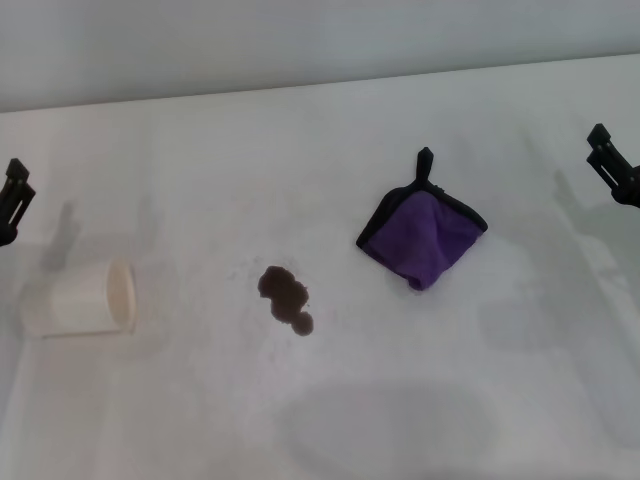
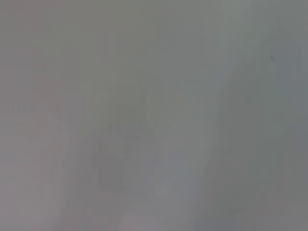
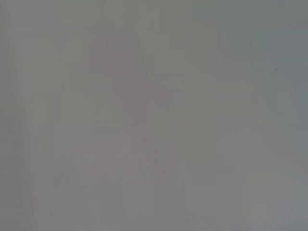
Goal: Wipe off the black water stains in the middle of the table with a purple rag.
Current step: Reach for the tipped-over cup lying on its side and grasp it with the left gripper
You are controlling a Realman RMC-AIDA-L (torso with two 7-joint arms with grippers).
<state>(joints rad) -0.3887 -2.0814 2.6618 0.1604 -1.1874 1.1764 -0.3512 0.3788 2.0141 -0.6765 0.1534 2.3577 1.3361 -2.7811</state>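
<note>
Purple rag: folded, lying loose on table, ungrasped, just right of black water stains at centre, within reach for wiping. White paper cup: tipped on its side, left, probable spill source. Left gripper and right gripper: parked at the edges; finger opening cannot be told.

On the white tabletop, a dark brown-black stain of joined blobs sits just left of frame center, while the folded purple rag, black-edged with a black loop tab, lies apart at center right.
</note>
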